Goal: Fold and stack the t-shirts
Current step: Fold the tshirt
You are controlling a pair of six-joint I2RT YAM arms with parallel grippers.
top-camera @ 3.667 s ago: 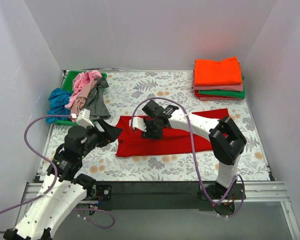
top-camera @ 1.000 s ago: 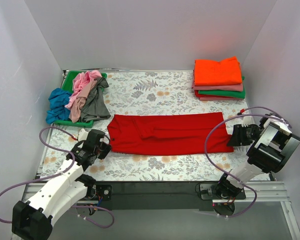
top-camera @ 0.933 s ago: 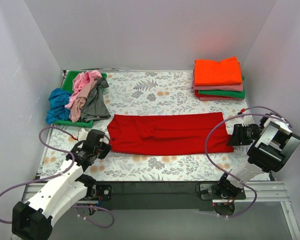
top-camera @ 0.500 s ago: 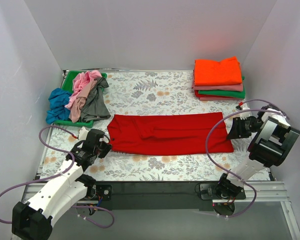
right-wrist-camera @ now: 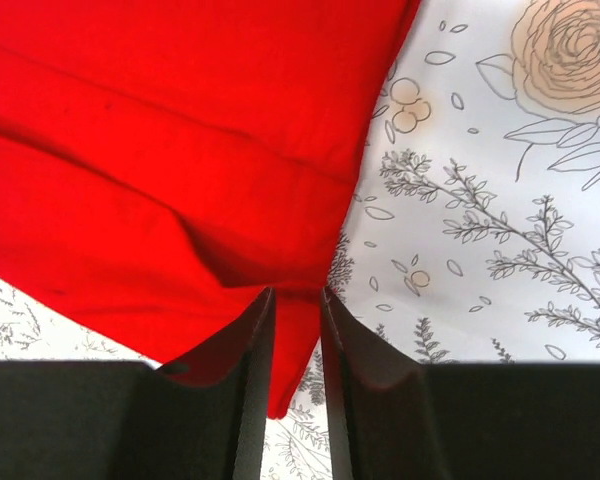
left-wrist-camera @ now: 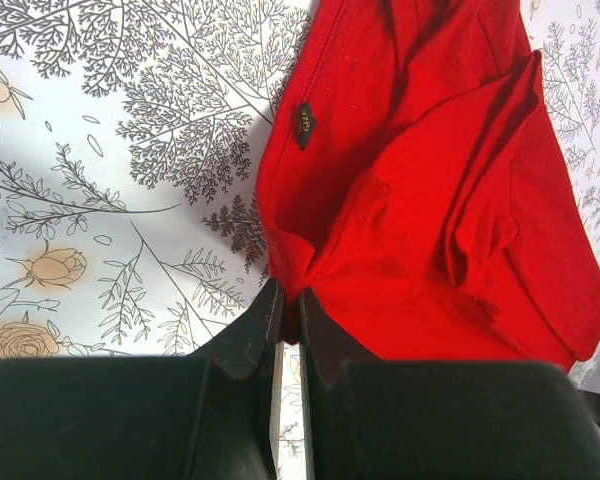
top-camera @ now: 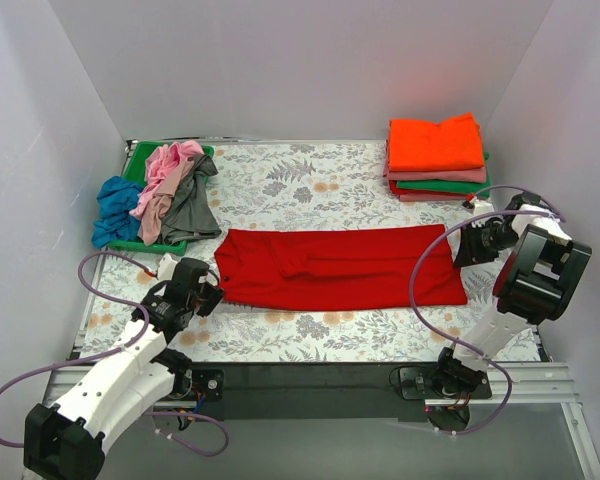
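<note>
On the worktop (top-camera: 310, 180), the red t-shirt (top-camera: 340, 265) was held as a lengthwise-folded strip, one end clamped in the left end effector (left-wrist-camera: 288, 300) and the right end effector (right-wrist-camera: 295, 295) closing on the other. A folded stack (top-camera: 437, 150) was seen beyond the right one, an unfolded heap (top-camera: 175, 185) beyond the left. Room was judged ample between them, scant outward.

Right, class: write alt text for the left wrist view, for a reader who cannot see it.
The left gripper pinches the edge of a red t-shirt lying on a floral tablecloth. A small black label sits near that edge.
</note>
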